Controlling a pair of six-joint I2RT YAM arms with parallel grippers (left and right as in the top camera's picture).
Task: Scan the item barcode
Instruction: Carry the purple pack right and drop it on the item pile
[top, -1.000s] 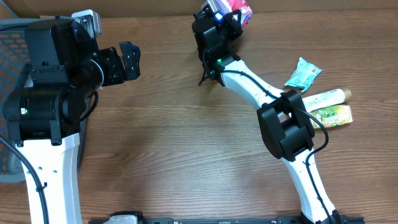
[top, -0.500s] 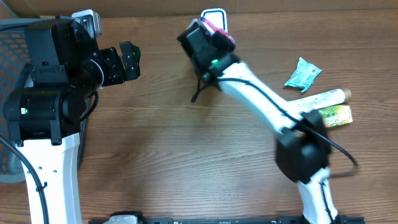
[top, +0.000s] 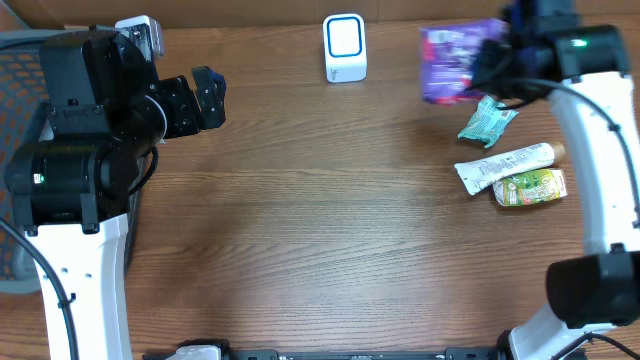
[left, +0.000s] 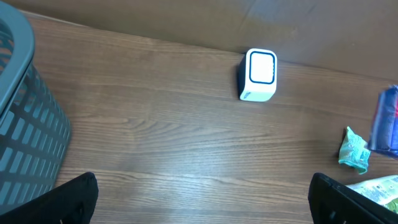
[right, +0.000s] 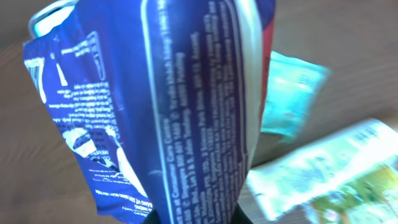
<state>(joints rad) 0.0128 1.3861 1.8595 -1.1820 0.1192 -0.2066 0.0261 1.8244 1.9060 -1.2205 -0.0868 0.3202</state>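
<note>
Right gripper (top: 492, 66) clamps a purple packet (top: 455, 62) clear of the table (top: 300, 220) at the far right. Below it lie a green sachet (top: 488, 118), a white tube (top: 505, 163) and a yellow-green pouch (top: 530, 187). The white scanner (top: 345, 47) stands well to the packet's left, at the far edge. At left, the left gripper (top: 213, 100) hangs with jaws wide apart and empty, beside a grey basket (left: 25, 124). The packet looks mid-carry. It has already been at the scanner, and what likely comes next is setting it down with the items at right.
</note>
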